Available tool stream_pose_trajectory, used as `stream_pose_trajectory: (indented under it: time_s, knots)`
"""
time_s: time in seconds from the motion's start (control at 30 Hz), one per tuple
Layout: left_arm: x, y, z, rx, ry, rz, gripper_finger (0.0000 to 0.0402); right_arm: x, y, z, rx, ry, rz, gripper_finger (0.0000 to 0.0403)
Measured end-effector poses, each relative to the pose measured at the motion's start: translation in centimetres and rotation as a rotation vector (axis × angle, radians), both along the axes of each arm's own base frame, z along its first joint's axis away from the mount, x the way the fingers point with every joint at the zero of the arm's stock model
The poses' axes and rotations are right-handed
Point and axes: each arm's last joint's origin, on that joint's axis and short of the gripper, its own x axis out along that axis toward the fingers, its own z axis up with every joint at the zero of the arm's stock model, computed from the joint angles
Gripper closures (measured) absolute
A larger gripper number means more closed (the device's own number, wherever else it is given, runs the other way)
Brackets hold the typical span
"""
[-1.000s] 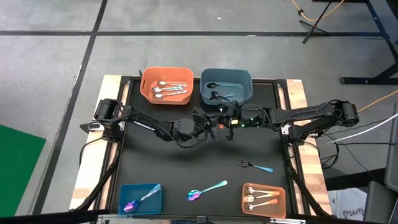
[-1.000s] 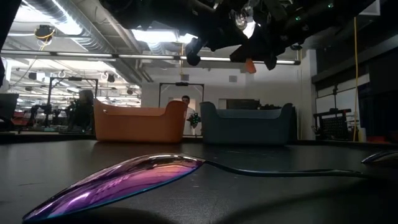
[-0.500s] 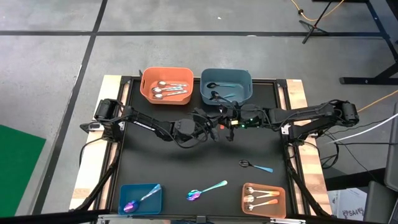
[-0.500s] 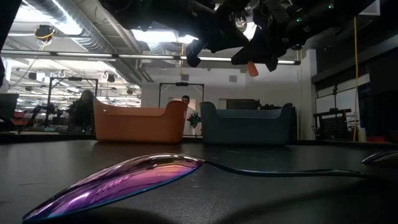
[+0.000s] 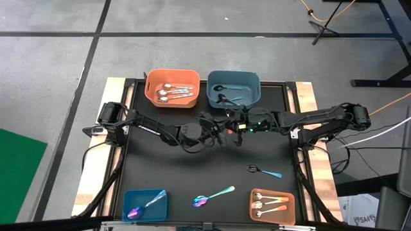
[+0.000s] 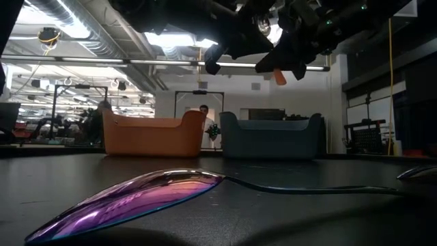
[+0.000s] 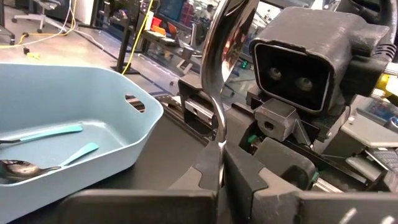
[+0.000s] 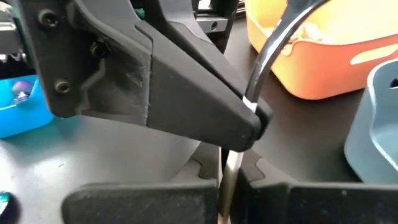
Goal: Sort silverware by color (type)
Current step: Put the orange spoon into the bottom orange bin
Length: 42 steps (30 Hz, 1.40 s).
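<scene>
Both grippers [image 5: 226, 126] clamping one spoon [image 7: 219, 74], four bins [image 5: 171, 88], two loose spoons [image 5: 213, 196]

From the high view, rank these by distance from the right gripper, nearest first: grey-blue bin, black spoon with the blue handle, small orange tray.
1. Grey-blue bin: at the table's far edge, right beside the right gripper.
2. Black spoon: loose on the mat, toward the near right.
3. Small orange tray: near right corner, beyond the spoon.

Bright ceiling lights [image 6: 171, 39] backlight the dark low view; the nearest spoon [image 6: 130, 198] blurs.
</scene>
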Motion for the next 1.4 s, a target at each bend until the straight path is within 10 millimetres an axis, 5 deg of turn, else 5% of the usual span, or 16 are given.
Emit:
stream_pose_trajectory:
  time_s: [0.57, 1.4]
  knots:
    - [0.0, -0.1, 0.1, -0.002, -0.007, -0.011, 0.0324, -2.2, 0.2, 1.2, 0.033, 0.045, 0.016, 0.0402]
    - [0.0, -0.6, -0.5, 0.002, 0.057, -0.07, 0.0319, -3.3, 0.2, 0.7, 0.074, 0.151, 0.006, 0.0403]
